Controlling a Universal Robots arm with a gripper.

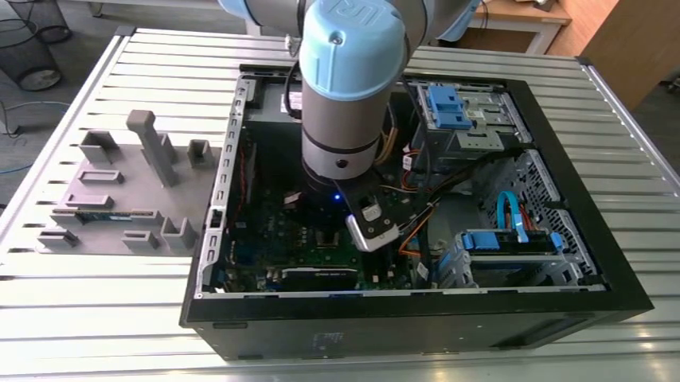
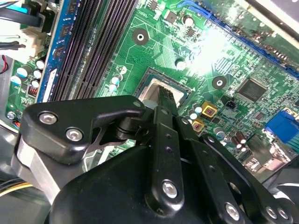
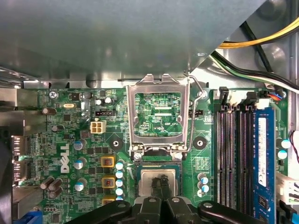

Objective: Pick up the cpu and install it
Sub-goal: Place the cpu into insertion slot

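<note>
the cpu (image 3: 145,181), a small silver square, lies flat in its socket (image 3: 159,166) on the green motherboard (image 3: 70,140), inside the open computer case (image 1: 595,278) on the slatted bench (image 1: 107,318). in both wrist views the tool (image 3: 161,183) stands over the middle of the cpu (image 2: 150,91), its two thin fingertips drawn narrow, almost together, with bare metal showing on either side. the tool (image 2: 163,95) is not around the cpu's edges, and whether it touches the top cannot be told. just beyond the socket the metal clamp frame (image 3: 159,81) stands raised and its wire lever (image 3: 194,116) is free, so nothing locks the cpu down yet. the memory slots (image 3: 231,154) run alongside, near but apart. the likely risk is an uneven seat. if a corner rides high, or the tool pushes off-centre or drags sideways as it lifts, the cpu could shift and bend the fine contacts beneath it. the raised frame could also drop onto the fingertips.
</note>
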